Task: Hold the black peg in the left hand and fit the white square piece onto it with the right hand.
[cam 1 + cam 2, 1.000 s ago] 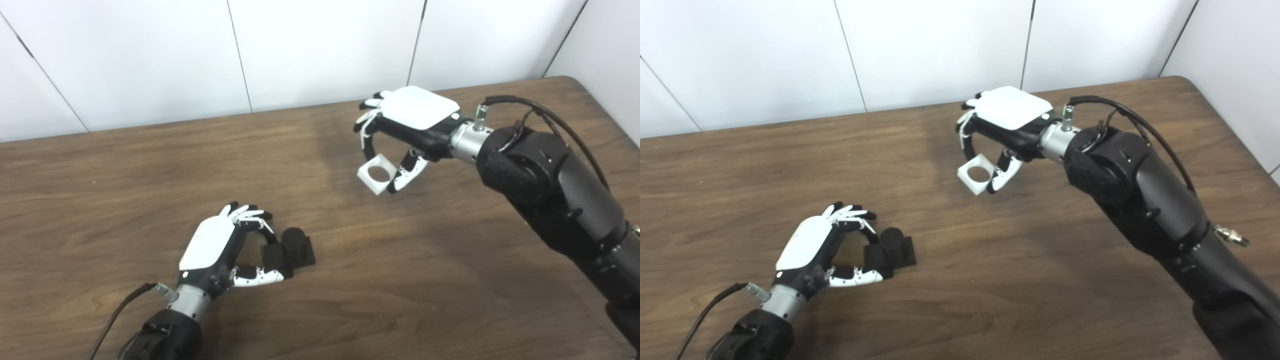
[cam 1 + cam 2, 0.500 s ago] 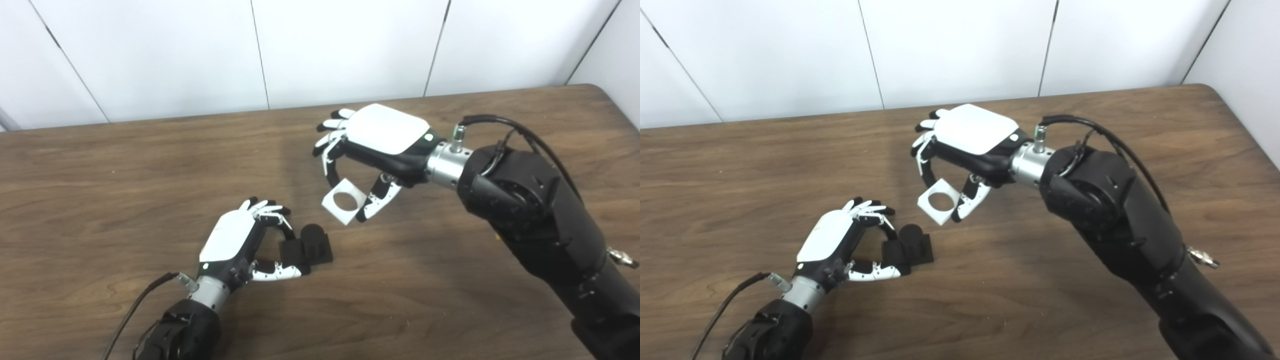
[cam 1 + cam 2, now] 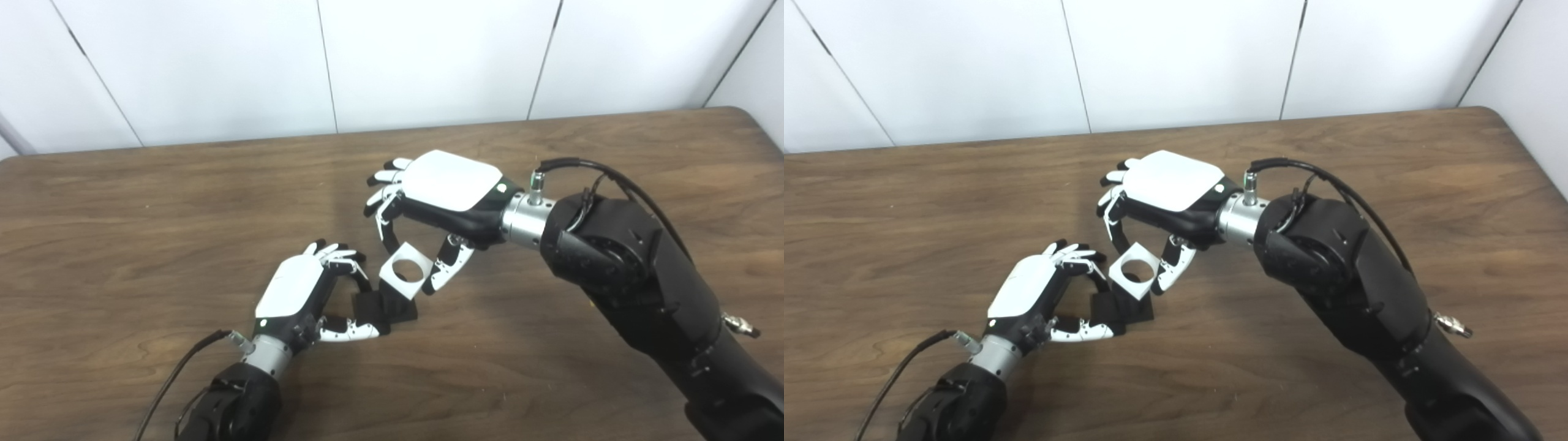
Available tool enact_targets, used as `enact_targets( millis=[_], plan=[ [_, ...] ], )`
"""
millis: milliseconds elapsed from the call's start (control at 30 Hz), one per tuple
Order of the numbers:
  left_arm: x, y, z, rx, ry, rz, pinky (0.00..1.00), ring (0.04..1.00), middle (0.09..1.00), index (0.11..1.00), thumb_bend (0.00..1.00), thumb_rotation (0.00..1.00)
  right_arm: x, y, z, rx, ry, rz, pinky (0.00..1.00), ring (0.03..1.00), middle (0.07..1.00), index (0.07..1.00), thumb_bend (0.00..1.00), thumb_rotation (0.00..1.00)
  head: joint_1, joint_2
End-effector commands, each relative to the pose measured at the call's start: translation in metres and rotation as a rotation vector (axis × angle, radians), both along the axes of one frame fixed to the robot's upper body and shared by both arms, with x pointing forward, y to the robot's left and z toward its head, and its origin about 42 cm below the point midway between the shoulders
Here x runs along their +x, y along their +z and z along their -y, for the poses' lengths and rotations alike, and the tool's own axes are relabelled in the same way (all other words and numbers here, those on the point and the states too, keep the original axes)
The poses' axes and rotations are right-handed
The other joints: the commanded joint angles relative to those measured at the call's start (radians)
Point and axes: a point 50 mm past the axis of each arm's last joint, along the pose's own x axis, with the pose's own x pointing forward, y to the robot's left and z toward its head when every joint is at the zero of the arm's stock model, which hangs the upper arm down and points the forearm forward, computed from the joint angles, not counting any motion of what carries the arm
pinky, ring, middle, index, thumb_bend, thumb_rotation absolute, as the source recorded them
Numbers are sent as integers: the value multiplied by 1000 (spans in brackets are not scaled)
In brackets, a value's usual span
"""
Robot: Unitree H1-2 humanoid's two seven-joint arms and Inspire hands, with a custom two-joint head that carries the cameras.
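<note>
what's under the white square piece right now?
Under the white square piece, held by the right hand, sits the black peg block, gripped by the left hand. Only its base shows; the peg top is covered, so seating is unclear.

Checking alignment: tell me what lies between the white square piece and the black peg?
Nothing shows between them: the white square piece overlaps the black peg in both eye views.

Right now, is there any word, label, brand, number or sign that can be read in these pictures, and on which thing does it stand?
None: no readable text shows in either view.
left hand: plain white back, no print.
right hand: plain white back, only a small green dot near the wrist.
white square piece: blank, with a round hole.
black peg: no marking seen.
table: wood grain only.
</note>
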Motion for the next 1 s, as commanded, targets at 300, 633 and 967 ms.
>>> enact_targets(
  millis=[300,633,967],
  plan=[
    [-7,-16,8,34,-28,-81,1000,887,789,486,516,56,1,2,-2,-13,20,48,978,937,809,484,523,135,2,3],
    [-7,-16,8,39,-28,-81,1000,886,789,486,516,56,5,-2,-6,11,21,44,973,938,808,484,522,134,1,4],
    [-7,-18,8,35,-29,-90,1000,887,791,486,517,55,7,-3,-8,12,11,47,986,949,816,485,523,134,-4,2]
  ],
)
